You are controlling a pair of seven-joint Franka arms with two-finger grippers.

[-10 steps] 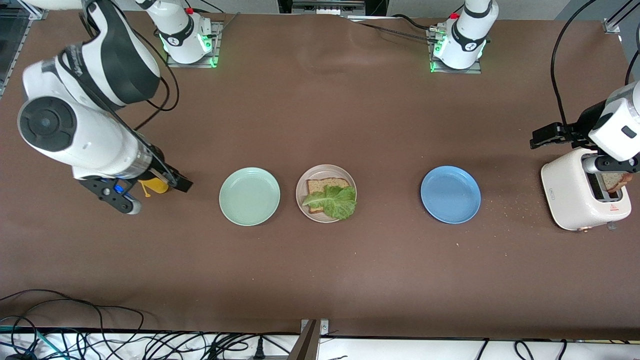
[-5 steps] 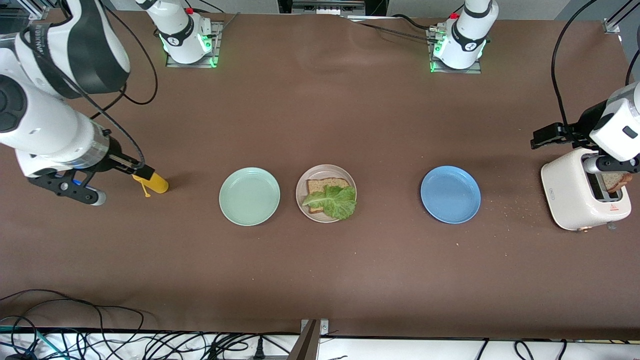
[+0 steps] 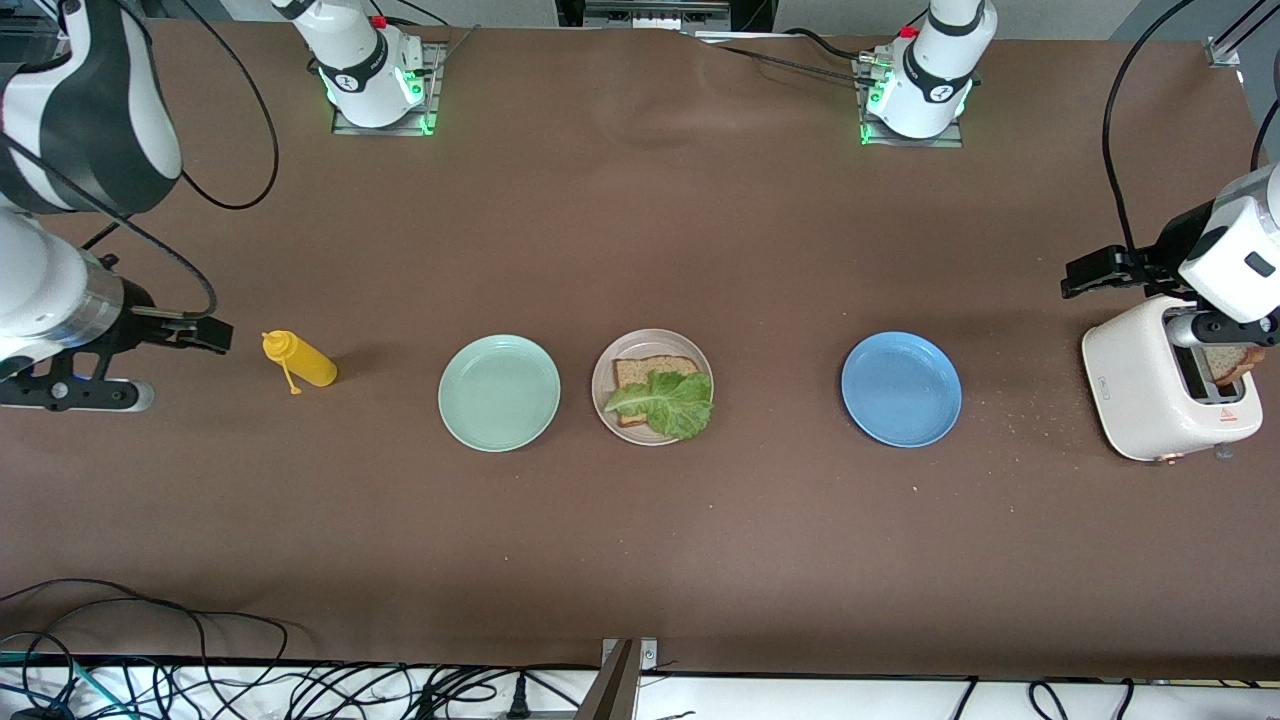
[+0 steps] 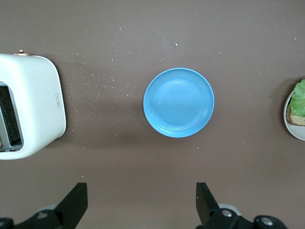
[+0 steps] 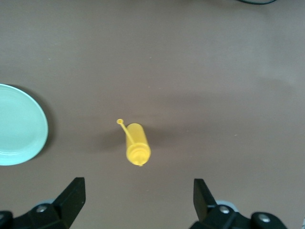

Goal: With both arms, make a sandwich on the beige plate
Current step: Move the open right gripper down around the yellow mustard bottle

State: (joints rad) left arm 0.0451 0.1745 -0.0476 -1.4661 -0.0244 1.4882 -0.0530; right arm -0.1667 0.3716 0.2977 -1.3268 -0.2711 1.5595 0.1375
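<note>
The plate [image 3: 652, 400], mid-surface, holds bread [image 3: 650, 372] under lettuce [image 3: 668, 402]. Left claw [image 4: 143, 207], released, hangs over the toaster [image 3: 1165, 385]; it should pinch that slice [image 3: 1232, 362] squarely. Right claw [image 5: 138, 205], released, withdraws.

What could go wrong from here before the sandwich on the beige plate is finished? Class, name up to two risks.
1. The lettuce leaf overhangs the bread slice toward the rim of the beige plate; a second slice set down off-centre might push it off.
2. The other bread slice sits in the toaster under the left arm; the open left pincer may drop it or scatter more crumbs.
</note>
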